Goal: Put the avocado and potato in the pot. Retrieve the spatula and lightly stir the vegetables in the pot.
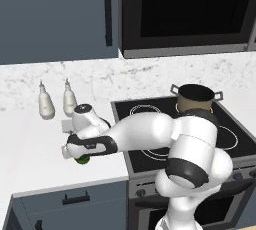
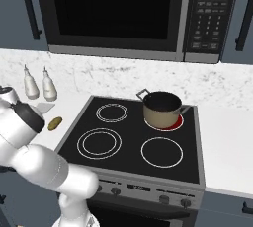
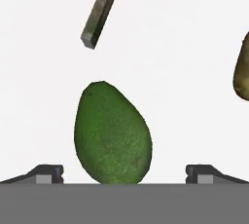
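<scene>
The avocado (image 3: 113, 133) lies on the white counter (image 1: 35, 144), below and mostly ahead of the two spread fingertips (image 3: 48, 174) of the gripper (image 3: 124, 175); both tips stand clear of the fruit, so the jaws are parted and grip nothing. From the left base camera a sliver of the avocado (image 1: 82, 160) shows beneath the lowered hand, left of the stove (image 1: 150, 119). The potato (image 2: 55, 123) rests on the counter just beside the stove's left edge; in the hand view it appears at the right margin (image 3: 241, 72), apart from the avocado. The spatula's dark handle (image 3: 102, 9) lies beyond the avocado, its end near but not touching it. The pot (image 2: 162, 109) sits on the rear right burner, which glows red. Two white bottles (image 1: 56, 101) stand against the marble backsplash. A microwave (image 2: 118, 14) hangs above the stove.
</scene>
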Robot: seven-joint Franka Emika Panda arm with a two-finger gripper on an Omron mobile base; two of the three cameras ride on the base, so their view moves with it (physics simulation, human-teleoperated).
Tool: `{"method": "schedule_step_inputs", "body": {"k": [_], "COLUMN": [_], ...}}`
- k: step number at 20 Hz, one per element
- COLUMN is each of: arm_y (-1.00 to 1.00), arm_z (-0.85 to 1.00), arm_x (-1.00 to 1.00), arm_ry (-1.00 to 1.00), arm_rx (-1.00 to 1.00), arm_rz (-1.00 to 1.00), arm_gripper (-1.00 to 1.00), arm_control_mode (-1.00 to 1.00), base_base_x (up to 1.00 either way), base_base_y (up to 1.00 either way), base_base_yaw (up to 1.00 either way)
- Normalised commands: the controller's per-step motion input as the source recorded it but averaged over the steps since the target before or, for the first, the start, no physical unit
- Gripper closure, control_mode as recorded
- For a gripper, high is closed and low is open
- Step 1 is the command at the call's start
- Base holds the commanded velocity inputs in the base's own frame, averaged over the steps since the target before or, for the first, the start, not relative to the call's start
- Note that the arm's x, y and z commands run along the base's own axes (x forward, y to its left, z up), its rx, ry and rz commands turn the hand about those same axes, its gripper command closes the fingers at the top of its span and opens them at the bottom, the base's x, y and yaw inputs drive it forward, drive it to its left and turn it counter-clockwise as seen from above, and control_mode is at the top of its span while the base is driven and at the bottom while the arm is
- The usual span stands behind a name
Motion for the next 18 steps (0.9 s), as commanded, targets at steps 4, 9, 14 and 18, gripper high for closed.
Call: {"method": "schedule_step_inputs", "body": {"k": [4, 9, 14, 18], "arm_y": [0.06, 0.0, 0.0, -0.02], "arm_z": [-0.26, -0.2, -0.21, -0.06], "arm_x": [0.1, 0.0, 0.0, -0.01], "arm_ry": [0.01, 0.0, 0.01, 0.0], "arm_rx": [-0.03, -0.03, -0.01, 0.0], "arm_rz": [0.0, 0.0, 0.0, 0.0], "arm_gripper": [-1.0, -1.0, -1.0, 1.0], "arm_control_mode": [-1.0, -1.0, -1.0, -1.0], "base_base_x": [0.0, 0.0, 0.0, 0.0], "base_base_y": [0.0, 0.0, 0.0, 0.0], "base_base_yaw": [0.0, 0.0, 0.0, 0.0]}}
